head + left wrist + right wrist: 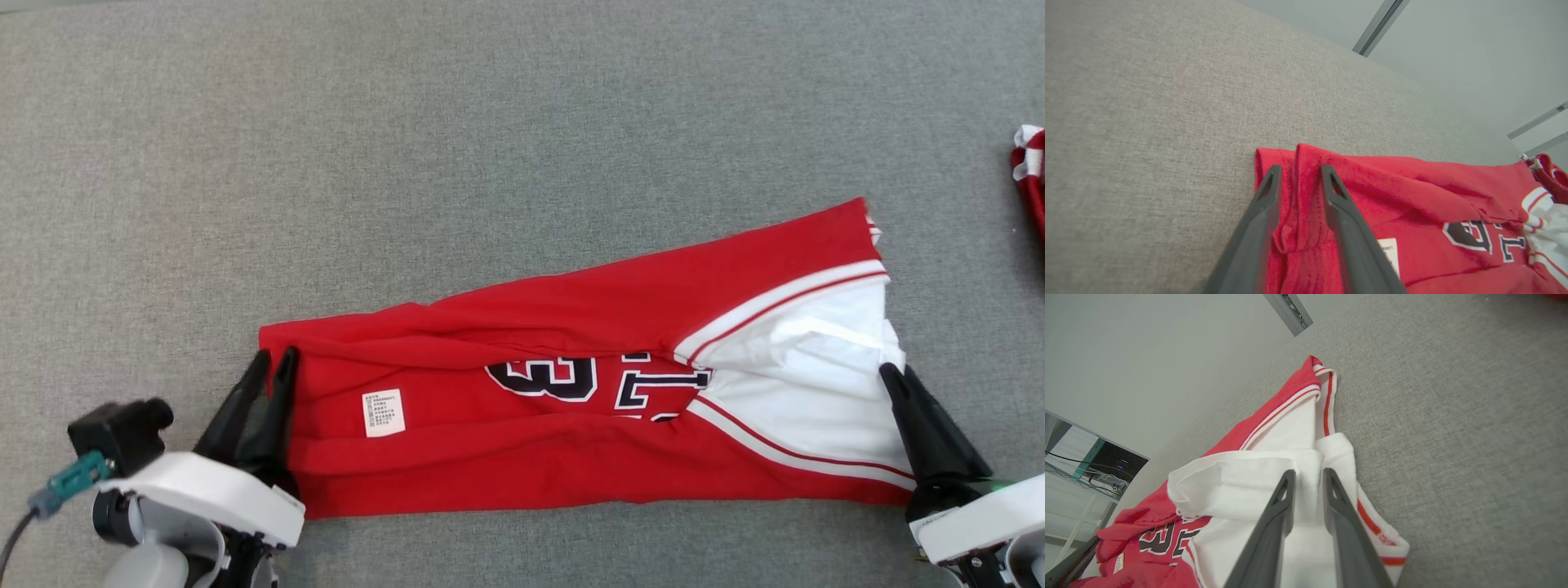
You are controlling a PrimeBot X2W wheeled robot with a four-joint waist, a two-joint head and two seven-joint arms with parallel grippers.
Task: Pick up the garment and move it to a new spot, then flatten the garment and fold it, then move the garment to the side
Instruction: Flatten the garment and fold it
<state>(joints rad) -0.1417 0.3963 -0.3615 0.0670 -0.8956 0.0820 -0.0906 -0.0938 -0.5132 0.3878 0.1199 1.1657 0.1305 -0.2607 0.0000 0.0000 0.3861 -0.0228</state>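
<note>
The red shirt (531,327) lies folded on the bench (490,122); left fingers (277,400) open at its red end, right fingers (922,425) at its white end.

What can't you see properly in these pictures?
- Print on the garment: in the head view, folds of the garment's own red cloth cover part of it, so it cannot be read whole.
- Writing on the white label: too small to read in the head view.
- Red and white cloth at the right: cut off by the head view's edge.
</note>
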